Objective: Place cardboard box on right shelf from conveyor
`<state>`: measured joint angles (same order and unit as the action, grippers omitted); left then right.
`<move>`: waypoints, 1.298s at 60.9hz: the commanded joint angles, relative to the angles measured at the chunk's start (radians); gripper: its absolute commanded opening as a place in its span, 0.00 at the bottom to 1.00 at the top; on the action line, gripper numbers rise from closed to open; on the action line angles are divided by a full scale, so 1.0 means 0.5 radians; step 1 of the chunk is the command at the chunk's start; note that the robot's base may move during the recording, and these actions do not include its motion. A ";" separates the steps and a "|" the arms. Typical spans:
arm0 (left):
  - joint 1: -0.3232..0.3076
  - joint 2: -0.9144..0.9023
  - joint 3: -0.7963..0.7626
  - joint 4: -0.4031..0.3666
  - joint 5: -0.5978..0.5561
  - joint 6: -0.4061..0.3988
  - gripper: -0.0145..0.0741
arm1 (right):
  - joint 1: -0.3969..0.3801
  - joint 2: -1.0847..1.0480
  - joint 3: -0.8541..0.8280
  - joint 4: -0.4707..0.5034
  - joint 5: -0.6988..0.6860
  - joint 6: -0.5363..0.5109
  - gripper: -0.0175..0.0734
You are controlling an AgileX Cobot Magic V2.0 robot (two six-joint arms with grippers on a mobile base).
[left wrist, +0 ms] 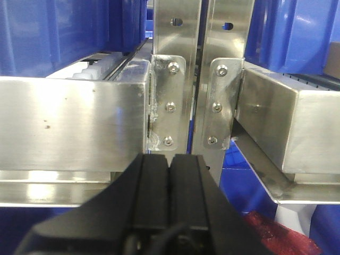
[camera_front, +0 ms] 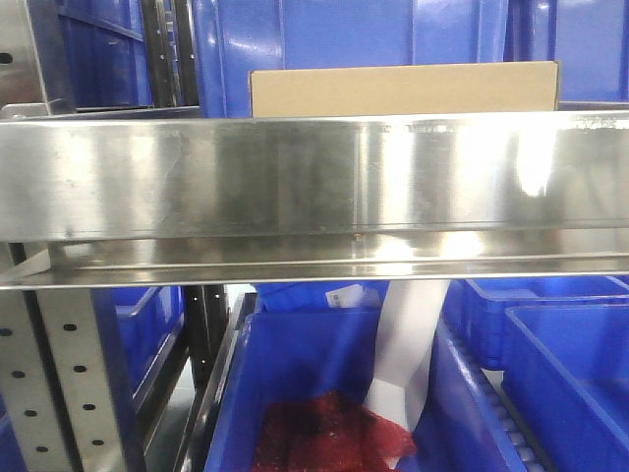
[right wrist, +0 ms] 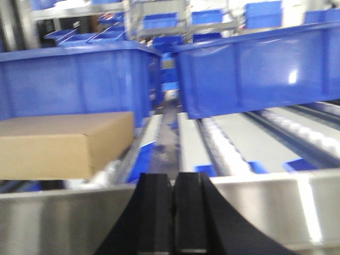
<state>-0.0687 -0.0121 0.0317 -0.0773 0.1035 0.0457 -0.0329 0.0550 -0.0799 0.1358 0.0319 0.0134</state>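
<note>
Nearest in the left wrist view, the left hand (left wrist: 170, 175) shows as two black fingers pressed flat together, holding nothing. Just beyond it stand two perforated steel uprights (left wrist: 197, 74) bolted side by side, with a steel shelf lip reaching out to either side.

In the right wrist view, the right hand (right wrist: 172, 212) is likewise closed, fingers touching, empty. It sits just in front of the right shelf (right wrist: 265, 210), whose shiny front lip crosses the bottom of the view. This view is somewhat blurred.

Behind that lip, the cardboard box (right wrist: 64, 146) lies flat on the shelf's white roller tracks (right wrist: 223, 146), to the left of the hand and apart from it. The front view shows the same box (camera_front: 403, 90) as a tan strip rising above the broad reflective lip (camera_front: 314, 182), roughly centred.

Farther back, large blue bins (right wrist: 255, 69) sit on the rollers behind and beside the box. Below the shelf in the front view, more blue bins (camera_front: 324, 393) stand open, one holding something red (camera_front: 329, 433). The conveyor is not visible in any view.

Judged from this, the placing looks done: the box rests on the shelf and neither hand grips it. The next move probably calls for drawing both arms straight back from the steel lip, without catching it or nudging the box.
</note>
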 commanded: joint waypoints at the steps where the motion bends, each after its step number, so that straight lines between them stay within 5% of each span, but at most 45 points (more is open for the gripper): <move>1: 0.000 -0.029 0.020 -0.012 -0.177 0.000 0.03 | -0.070 -0.156 0.073 0.008 -0.201 -0.027 0.22; 79: 0.000 -0.029 0.020 -0.012 -0.177 0.000 0.03 | -0.082 -0.153 0.210 0.007 -0.088 -0.027 0.22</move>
